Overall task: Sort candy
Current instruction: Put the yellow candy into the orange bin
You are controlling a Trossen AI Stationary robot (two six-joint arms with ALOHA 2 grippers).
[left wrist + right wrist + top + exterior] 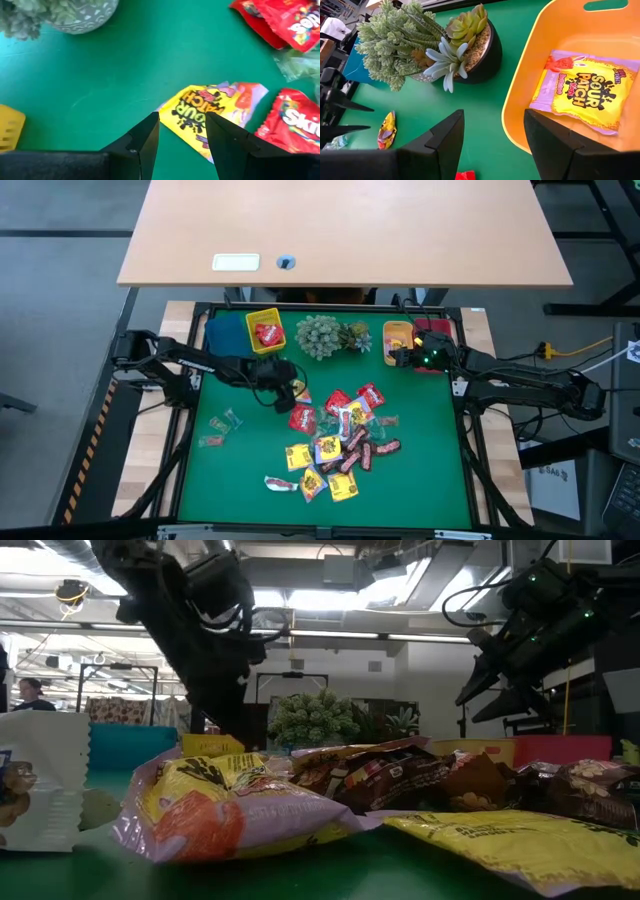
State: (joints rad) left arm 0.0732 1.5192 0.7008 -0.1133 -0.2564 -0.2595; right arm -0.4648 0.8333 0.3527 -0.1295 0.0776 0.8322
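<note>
Arms reach inward: left gripper (182, 132) open, empty above yellow packet (210, 112); right gripper (492, 135) open, empty by orange bin (520, 90).

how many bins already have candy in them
2: the yellow bin holds a red packet; the orange bin holds a yellow packet. Others may be hidden by the right arm.

From above I'm looking at a pale wooden desk (345, 230) beyond my green mat (240, 470), grey floor (60, 280) around it (a yellow cable (575, 348) trails off on the right). Down at bench level, the room opens into a workshop: bright ceiling lights (330, 600), exposed ducts (80, 555), and a person (30, 692) far off at left.
</note>
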